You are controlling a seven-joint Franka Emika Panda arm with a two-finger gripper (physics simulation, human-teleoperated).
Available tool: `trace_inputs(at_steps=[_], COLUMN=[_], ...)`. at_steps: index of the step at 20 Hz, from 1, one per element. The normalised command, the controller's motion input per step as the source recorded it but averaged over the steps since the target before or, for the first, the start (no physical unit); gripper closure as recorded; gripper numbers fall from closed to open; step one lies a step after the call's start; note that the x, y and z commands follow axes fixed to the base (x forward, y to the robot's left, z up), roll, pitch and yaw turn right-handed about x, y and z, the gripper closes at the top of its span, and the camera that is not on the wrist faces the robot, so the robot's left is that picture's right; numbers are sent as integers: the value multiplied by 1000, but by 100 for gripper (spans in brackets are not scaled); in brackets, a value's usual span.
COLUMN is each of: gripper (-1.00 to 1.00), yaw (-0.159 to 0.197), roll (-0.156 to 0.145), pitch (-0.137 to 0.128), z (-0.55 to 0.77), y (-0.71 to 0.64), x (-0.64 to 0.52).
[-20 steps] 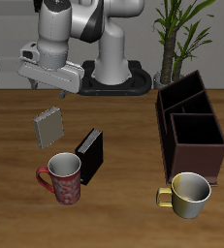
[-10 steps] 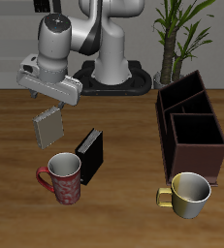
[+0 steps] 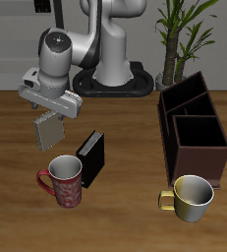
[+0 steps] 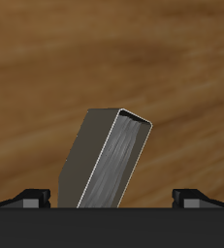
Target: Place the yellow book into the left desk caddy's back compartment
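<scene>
The yellow book [image 3: 50, 133] stands upright on the table, thin and greyish-tan. My gripper [image 3: 47, 114] hangs right above it, fingers open. In the wrist view the yellow book [image 4: 109, 160] rises tilted between my two fingertips [image 4: 31, 198], which stand wide apart on either side of it without touching it. The left desk caddy [image 3: 196, 138], dark reddish-brown, stands across the table from the book. Its back compartment [image 3: 184, 96], with tall slanted walls, is its farthest section and looks empty.
A larger black book [image 3: 92, 156] stands just beside the yellow one, nearer the table's front edge. A red mug [image 3: 64, 180] sits in front of both books. A pale metal mug [image 3: 191, 195] stands in front of the caddy. A potted plant [image 3: 179, 30] is behind the caddy.
My arm has swung toward the yellow book and come down, so the gripper now sits directly over the book's top edge. The book and the other objects have not moved.
</scene>
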Motion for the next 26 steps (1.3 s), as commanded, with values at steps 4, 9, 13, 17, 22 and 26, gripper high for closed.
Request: trace_inputs(at_steps=[4,9,13,17,22,26], gripper=[-100,100,100,100,100,100], yaw=[-4,-32,-14,-23,-17,-8], roll=[-9,-10,26,20,28,48], pitch=[26,19,-17,-8,-23,-91], z=[-197,-114,51,57,208,627], y=[-118,-4,63,-19,142,524], x=[-14,-31,67,64,104,64])
